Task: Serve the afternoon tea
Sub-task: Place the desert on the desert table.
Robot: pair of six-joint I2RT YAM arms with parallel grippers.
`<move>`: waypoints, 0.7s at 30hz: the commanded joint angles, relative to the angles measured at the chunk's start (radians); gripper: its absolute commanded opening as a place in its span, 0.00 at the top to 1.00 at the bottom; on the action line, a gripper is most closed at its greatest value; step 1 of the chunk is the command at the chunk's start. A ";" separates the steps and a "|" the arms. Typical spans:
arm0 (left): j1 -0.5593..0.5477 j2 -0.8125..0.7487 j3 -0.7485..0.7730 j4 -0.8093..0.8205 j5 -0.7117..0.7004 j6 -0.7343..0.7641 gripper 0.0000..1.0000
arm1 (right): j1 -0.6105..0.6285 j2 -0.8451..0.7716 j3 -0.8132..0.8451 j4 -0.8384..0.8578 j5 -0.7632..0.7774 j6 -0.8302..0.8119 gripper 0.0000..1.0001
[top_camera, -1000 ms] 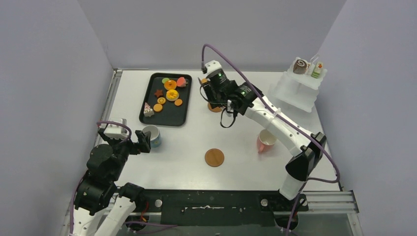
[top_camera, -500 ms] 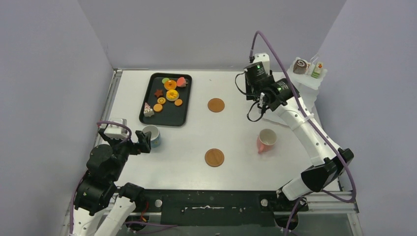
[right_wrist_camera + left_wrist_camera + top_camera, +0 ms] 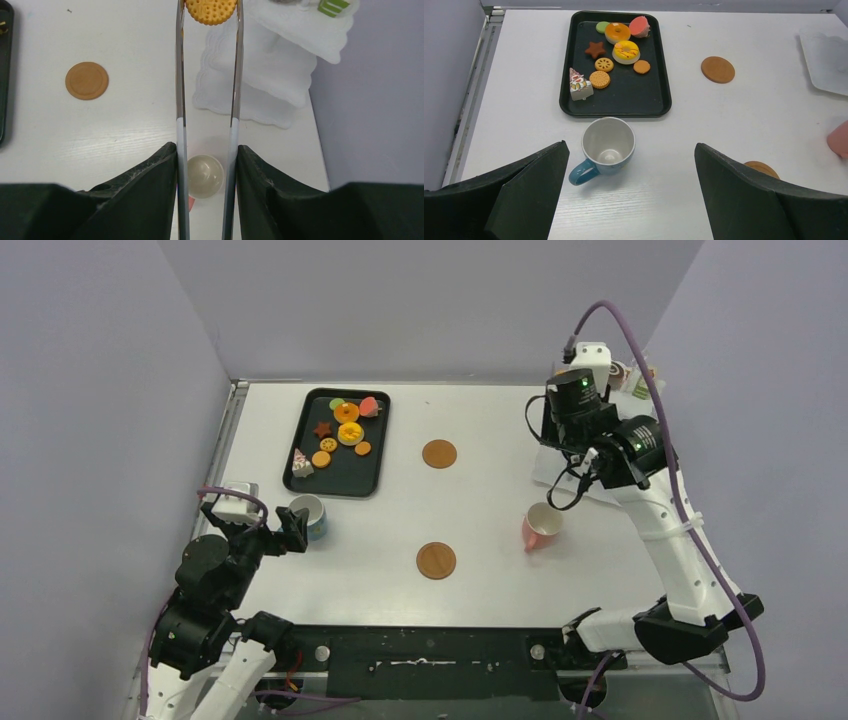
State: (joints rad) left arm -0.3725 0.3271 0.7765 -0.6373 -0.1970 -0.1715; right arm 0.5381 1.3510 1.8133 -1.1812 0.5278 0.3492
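My right gripper [image 3: 206,150] is shut on long metal tongs [image 3: 180,100], and the tong tips pinch a round yellow cookie [image 3: 210,11] held in the air by the white tiered stand [image 3: 280,65]. A green-and-white piece [image 3: 334,6] sits on the stand's top tier. The pink cup [image 3: 541,527] stands below the tongs. The black tray [image 3: 350,475] holds several pastries, among them orange tarts [image 3: 626,51], cookies [image 3: 599,79] and a cake slice [image 3: 580,87]. My left gripper [image 3: 630,147] hangs open high above the table, well away from the upright blue cup [image 3: 608,146], not touching it.
Two round brown coasters lie on the table, one [image 3: 439,453] right of the tray and one [image 3: 436,560] nearer the front. The grey wall stands close behind and right of the stand. The right arm [image 3: 660,520] arches over the table's right side.
The right arm has swung from beside the far coaster to the right, carrying the tongs over to the tiered stand. The left arm and both cups have not moved.
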 commanded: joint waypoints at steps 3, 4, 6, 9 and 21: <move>-0.008 -0.008 0.004 0.057 0.008 0.010 0.03 | -0.071 -0.039 0.057 -0.035 0.103 0.006 0.65; -0.008 -0.008 0.003 0.057 0.009 0.011 0.03 | -0.086 -0.041 0.056 -0.035 0.101 0.004 0.65; -0.008 -0.010 0.004 0.057 0.008 0.010 0.03 | -0.125 -0.044 0.046 -0.026 0.069 -0.005 0.65; -0.009 -0.008 0.003 0.057 0.008 0.011 0.03 | -0.198 -0.047 0.027 -0.014 0.015 -0.017 0.65; -0.008 -0.005 0.004 0.057 0.008 0.013 0.03 | -0.411 -0.036 -0.009 0.046 -0.147 -0.055 0.65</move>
State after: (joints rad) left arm -0.3782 0.3267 0.7765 -0.6369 -0.1970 -0.1711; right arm 0.1566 1.3296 1.8046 -1.2201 0.4164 0.3210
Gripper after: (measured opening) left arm 0.974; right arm 0.410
